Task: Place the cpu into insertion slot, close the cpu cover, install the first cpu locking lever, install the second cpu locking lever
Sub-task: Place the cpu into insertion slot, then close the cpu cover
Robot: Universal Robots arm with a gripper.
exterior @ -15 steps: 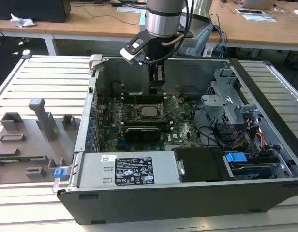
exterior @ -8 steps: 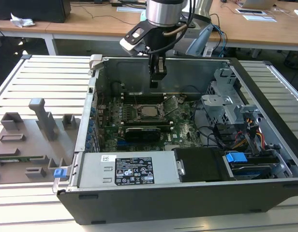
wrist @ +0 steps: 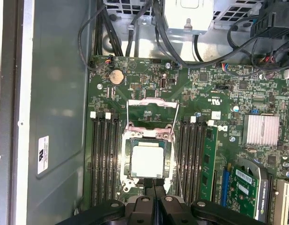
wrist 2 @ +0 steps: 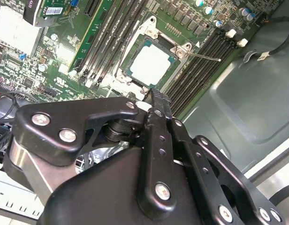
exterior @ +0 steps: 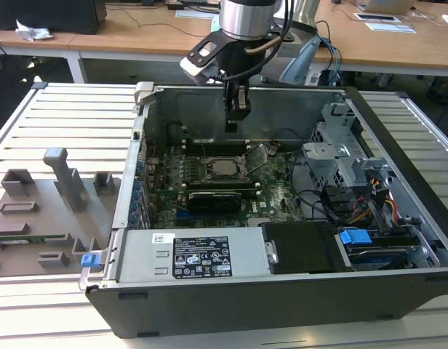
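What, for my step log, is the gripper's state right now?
Gripper: shut, holding nothing, well above the cpu lying in the insertion slot.

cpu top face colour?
Pale silver-grey cpu; shows best in the first wrist view.

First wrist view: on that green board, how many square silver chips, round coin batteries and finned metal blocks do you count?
cpu: 1
round coin battery: 1
finned metal block: 1
Total: 3
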